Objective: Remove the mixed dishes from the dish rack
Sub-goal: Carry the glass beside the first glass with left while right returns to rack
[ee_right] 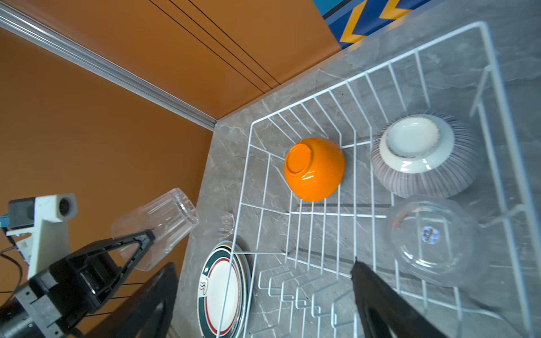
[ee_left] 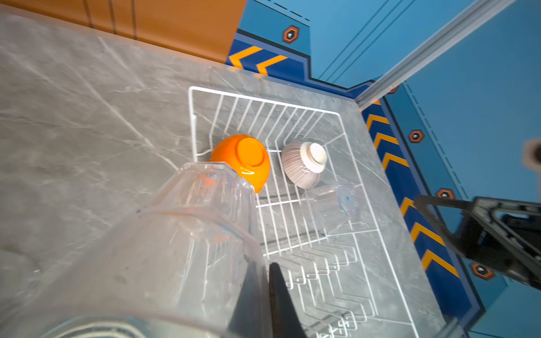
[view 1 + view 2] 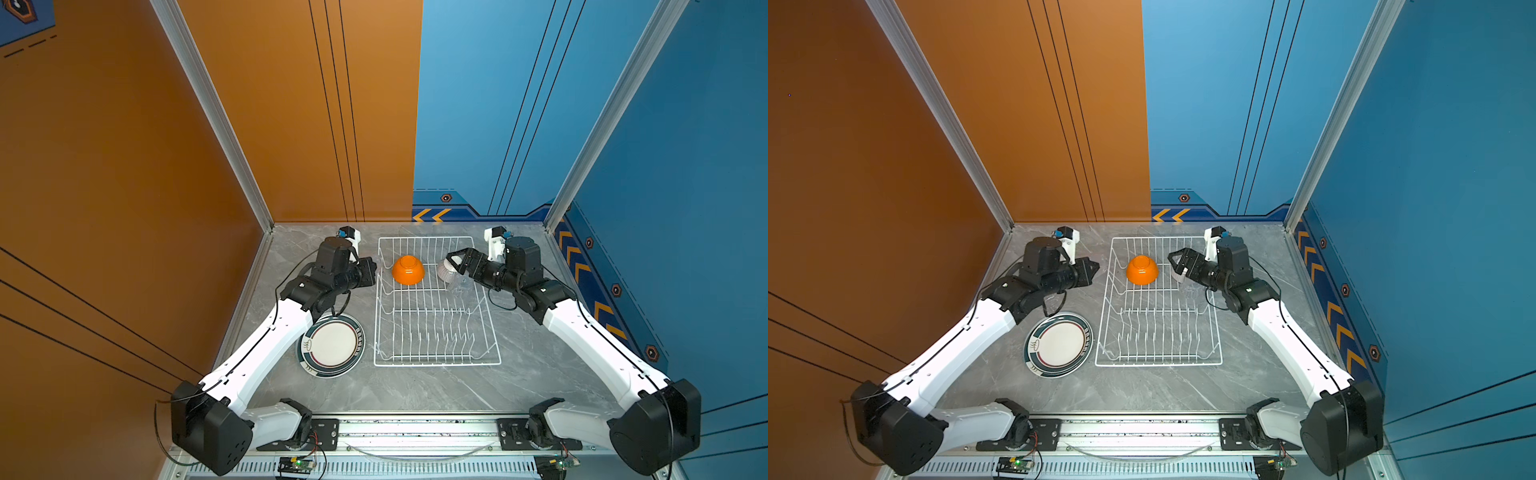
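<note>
Left end effector [image 3: 1096, 266], gripping a glass cup [image 1: 167, 218] at mid-left in a top view, should lower it gently; open right end effector [image 3: 452, 262] should straddle the ribbed bowl [image 1: 418, 181].

Robot lab test cell: orange/blue panel walls [image 3: 124, 166], alu frame posts [image 3: 215, 112], base rail [image 3: 415, 434].

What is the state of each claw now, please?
Left claw: closed on a glass.
Right claw: open, holding nothing.
</note>
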Action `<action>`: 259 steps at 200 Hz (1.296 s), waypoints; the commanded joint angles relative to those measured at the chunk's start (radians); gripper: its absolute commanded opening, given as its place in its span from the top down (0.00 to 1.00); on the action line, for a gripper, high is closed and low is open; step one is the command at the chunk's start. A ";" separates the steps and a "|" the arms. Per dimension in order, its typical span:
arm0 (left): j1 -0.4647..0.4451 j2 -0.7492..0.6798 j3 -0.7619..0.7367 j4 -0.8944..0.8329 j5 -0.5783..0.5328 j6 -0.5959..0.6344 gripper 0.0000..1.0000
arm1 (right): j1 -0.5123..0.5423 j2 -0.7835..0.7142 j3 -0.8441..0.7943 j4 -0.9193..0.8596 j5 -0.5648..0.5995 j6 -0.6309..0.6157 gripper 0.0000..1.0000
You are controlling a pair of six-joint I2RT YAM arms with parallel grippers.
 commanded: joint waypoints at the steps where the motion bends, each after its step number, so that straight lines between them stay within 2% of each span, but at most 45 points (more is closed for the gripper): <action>1: 0.064 0.025 0.021 -0.134 -0.016 0.049 1.00 | -0.009 -0.040 -0.036 -0.095 0.108 -0.082 0.06; 18: 0.079 0.060 0.031 -0.146 -0.006 0.058 1.00 | -0.015 -0.059 -0.066 -0.097 0.120 -0.088 0.06; 125: 0.055 0.324 0.166 -0.307 -0.146 0.157 1.00 | -0.033 -0.110 -0.128 -0.180 0.159 -0.169 0.03; 169: 0.055 0.389 0.181 -0.323 -0.162 0.179 1.00 | -0.041 -0.024 -0.066 -0.250 0.211 -0.239 0.02; 217: 0.066 0.481 0.220 -0.369 -0.165 0.196 1.00 | -0.041 0.116 0.042 -0.261 0.168 -0.260 0.03; 259: 0.068 0.540 0.242 -0.392 -0.166 0.200 1.00 | -0.016 0.187 0.084 -0.264 0.200 -0.278 0.04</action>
